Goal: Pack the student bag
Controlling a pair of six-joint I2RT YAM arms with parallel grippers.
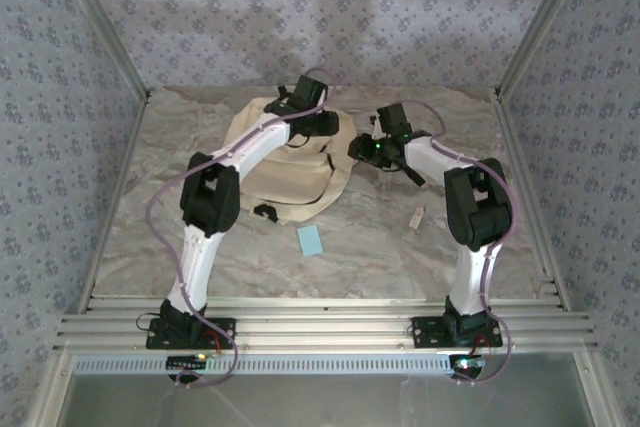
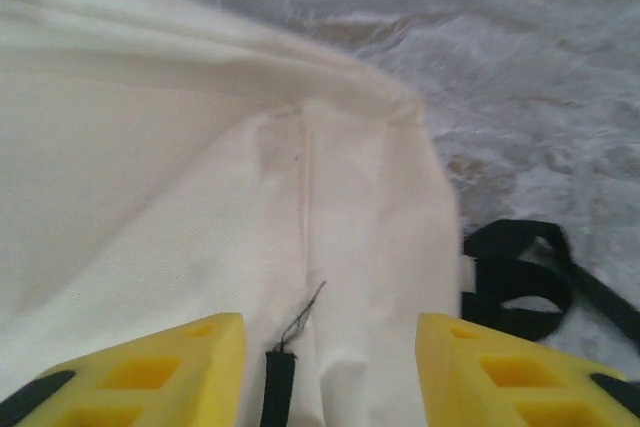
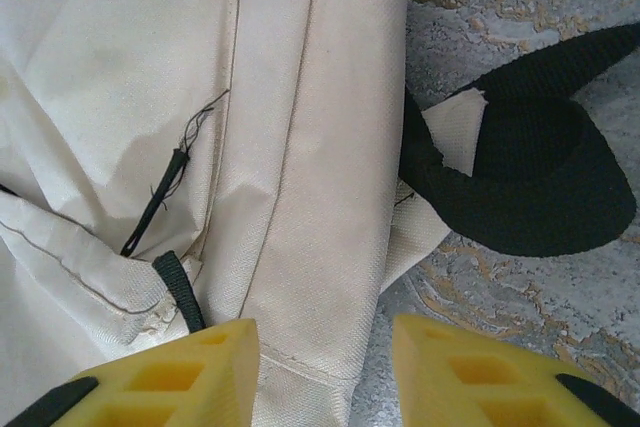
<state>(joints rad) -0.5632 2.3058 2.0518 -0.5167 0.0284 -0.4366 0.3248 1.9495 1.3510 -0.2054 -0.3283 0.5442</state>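
The left gripper [image 2: 330,372] hung part-open and empty, a black zip pull [image 2: 278,387] between its jaws, directly over the student bag [image 1: 285,187], which lay left of the table's [image 1: 380,257] middle. The right gripper [image 3: 325,372], likewise part-open and empty, straddled the bag's right edge beside a black strap [image 3: 520,177]. No brand or writing was legible

No legible text, label, brand, number or sign on the bag [image 1: 285,182]. Anything printed on the blue card [image 1: 310,240] or the pale tag [image 1: 418,215] too small to read.
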